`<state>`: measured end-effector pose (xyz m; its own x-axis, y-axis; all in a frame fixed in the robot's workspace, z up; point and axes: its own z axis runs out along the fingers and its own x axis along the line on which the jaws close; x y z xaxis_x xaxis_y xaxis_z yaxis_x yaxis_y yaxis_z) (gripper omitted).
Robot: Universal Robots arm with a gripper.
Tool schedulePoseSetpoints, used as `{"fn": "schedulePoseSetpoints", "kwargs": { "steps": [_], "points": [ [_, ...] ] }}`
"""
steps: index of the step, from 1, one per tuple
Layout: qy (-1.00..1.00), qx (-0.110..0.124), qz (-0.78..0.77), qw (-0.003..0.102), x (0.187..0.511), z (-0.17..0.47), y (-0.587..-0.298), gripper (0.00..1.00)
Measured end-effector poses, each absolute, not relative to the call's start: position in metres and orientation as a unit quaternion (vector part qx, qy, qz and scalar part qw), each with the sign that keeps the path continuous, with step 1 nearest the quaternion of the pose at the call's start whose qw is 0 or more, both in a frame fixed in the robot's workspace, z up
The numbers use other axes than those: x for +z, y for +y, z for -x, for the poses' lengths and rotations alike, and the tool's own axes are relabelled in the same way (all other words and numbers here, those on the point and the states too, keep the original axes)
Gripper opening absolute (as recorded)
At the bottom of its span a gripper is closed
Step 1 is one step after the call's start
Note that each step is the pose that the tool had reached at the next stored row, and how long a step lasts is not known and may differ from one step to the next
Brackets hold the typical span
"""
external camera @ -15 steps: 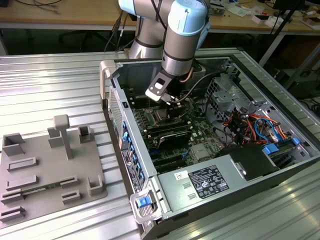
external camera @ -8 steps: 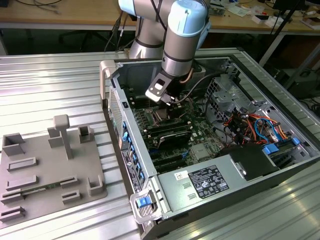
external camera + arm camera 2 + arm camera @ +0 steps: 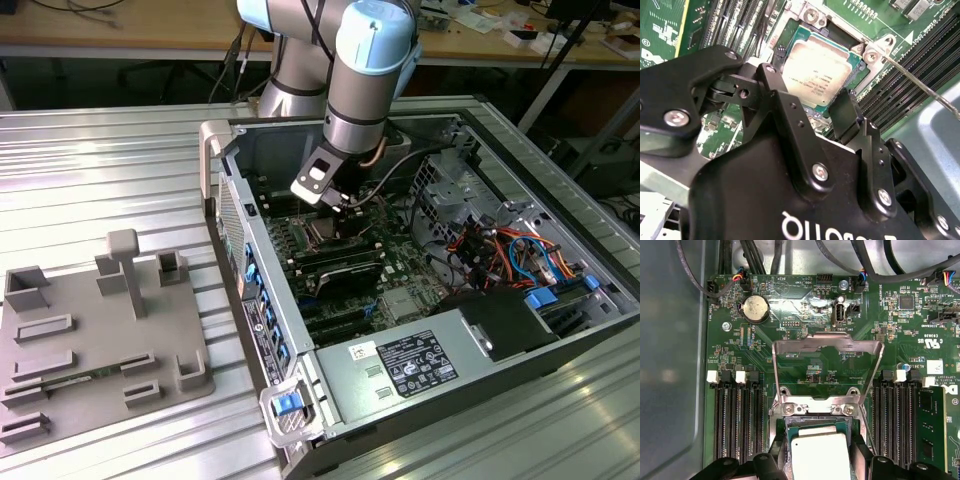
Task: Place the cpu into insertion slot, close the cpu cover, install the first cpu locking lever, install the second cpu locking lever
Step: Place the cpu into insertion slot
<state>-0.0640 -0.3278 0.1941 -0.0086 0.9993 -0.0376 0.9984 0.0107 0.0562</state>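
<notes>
My gripper (image 3: 810, 95) reaches down inside the open computer case, right over the insertion slot (image 3: 812, 407). Its black fingers (image 3: 845, 112) stand at two opposite edges of the cpu (image 3: 820, 70), part open around it. In the first wrist view the gripper (image 3: 817, 467) straddles the cpu (image 3: 819, 452), whose silver-grey top lies level and low in the socket's metal frame. The cpu cover (image 3: 827, 343), a thin silvery frame plate, stands swung up and open behind the socket. A thin wire locking lever (image 3: 920, 85) runs out from the socket's corner. The exterior view has the gripper (image 3: 335, 205) at the motherboard's middle.
Long black memory slots (image 3: 740, 420) flank the socket on both sides (image 3: 897, 415). A coin battery (image 3: 755, 308) and cables (image 3: 700, 285) lie beyond the cover. The case wall (image 3: 265, 300) and drive cables (image 3: 510, 250) hem the arm in. A grey fixture plate (image 3: 90, 330) lies at the exterior view's left.
</notes>
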Motion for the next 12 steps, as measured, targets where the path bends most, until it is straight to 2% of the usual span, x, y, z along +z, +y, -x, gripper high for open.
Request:
{"fn": "schedulePoseSetpoints", "kwargs": {
  "steps": [12],
  "points": [
    [0.709,0.007,-0.704,0.033,0.1979,0.0639,-0.3278,0.60]
  ]
}}
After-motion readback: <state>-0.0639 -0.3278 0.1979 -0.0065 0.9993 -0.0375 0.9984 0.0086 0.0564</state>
